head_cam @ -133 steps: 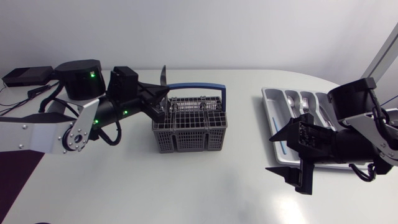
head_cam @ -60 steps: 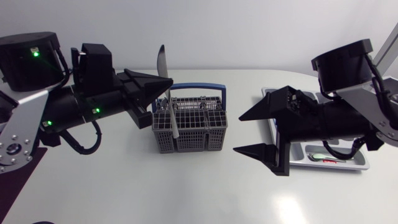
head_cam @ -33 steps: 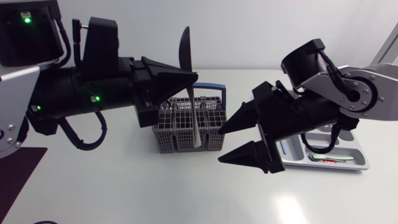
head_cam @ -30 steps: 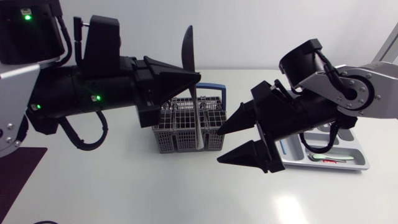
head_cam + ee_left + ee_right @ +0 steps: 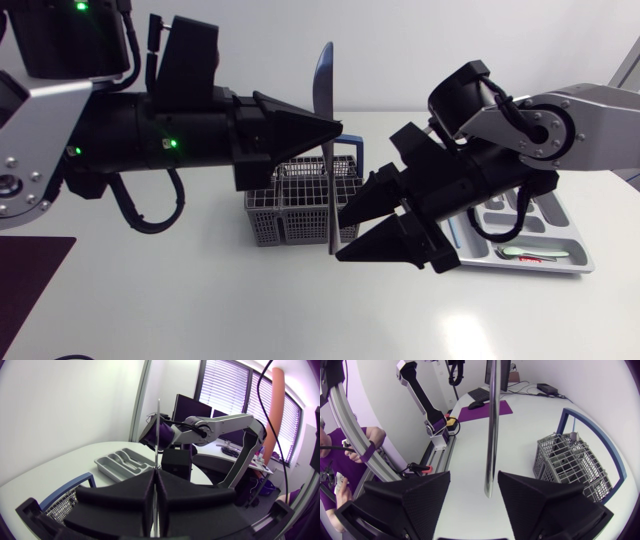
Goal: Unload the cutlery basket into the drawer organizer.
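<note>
Knife: hanging upright, blade up, beside the cutlery basket.
Left gripper: I am clamping it at mid-length.
Right gripper: I am holding it spread wide around the handle end, touching nothing.
Drawer organizer: lying well apart from the basket.

The white worktop carries a grey cutlery basket near its middle, a grey drawer organizer toward 3 o'clock, and a dark purple mat at 8 o'clock.
</note>
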